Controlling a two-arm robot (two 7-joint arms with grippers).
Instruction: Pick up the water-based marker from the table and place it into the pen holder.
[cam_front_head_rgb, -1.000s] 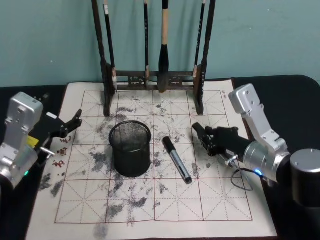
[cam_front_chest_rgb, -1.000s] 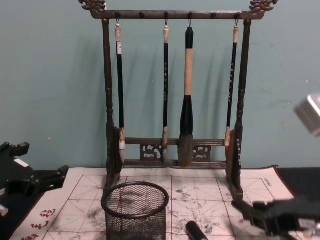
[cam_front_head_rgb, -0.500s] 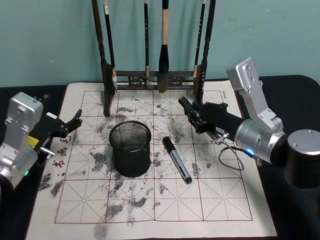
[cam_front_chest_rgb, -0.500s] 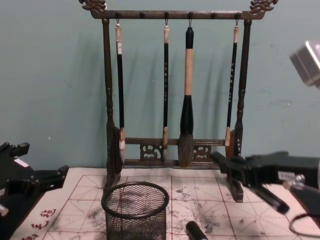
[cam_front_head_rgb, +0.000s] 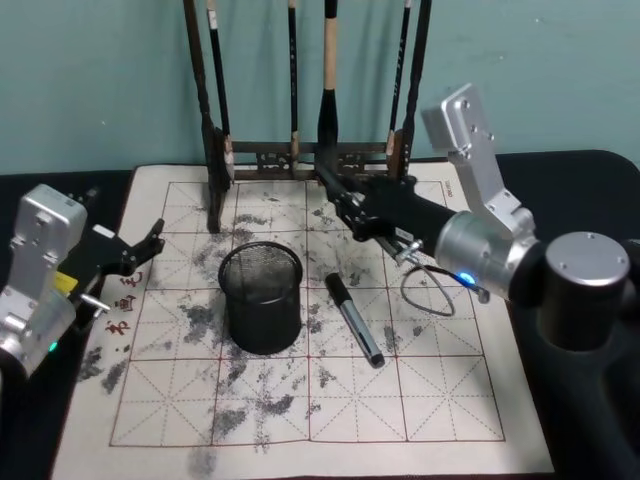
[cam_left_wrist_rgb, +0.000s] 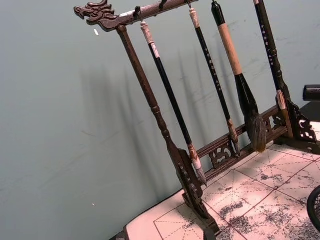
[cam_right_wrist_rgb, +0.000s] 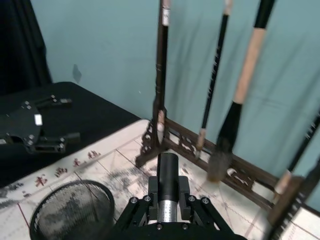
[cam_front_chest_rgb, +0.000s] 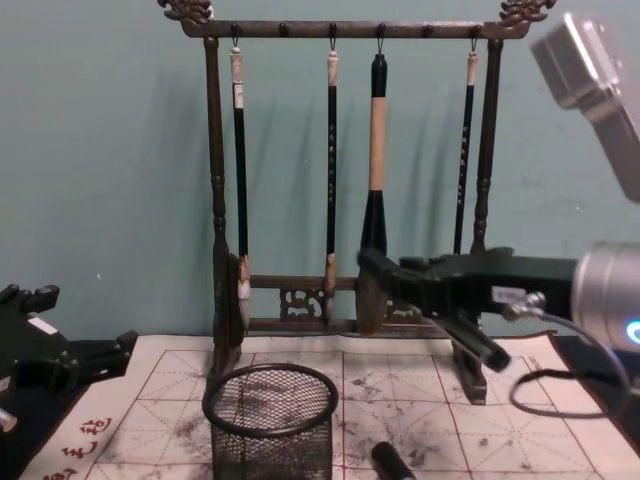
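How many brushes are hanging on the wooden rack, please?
4, hanging in a row on the rack: first thin brush by the left post, second thin brush next, thick tan-handled brush right of centre, last thin brush by the right post.

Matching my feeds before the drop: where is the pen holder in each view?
Head: pen holder left of centre on the mat, beside the marker.
Chest: bottom edge, left of centre.
Left wrist: sliver of rim at the frame edge, before the brush rack.
Right wrist: frame corner, on the mat.
Shared landmark: the brush rack behind it.
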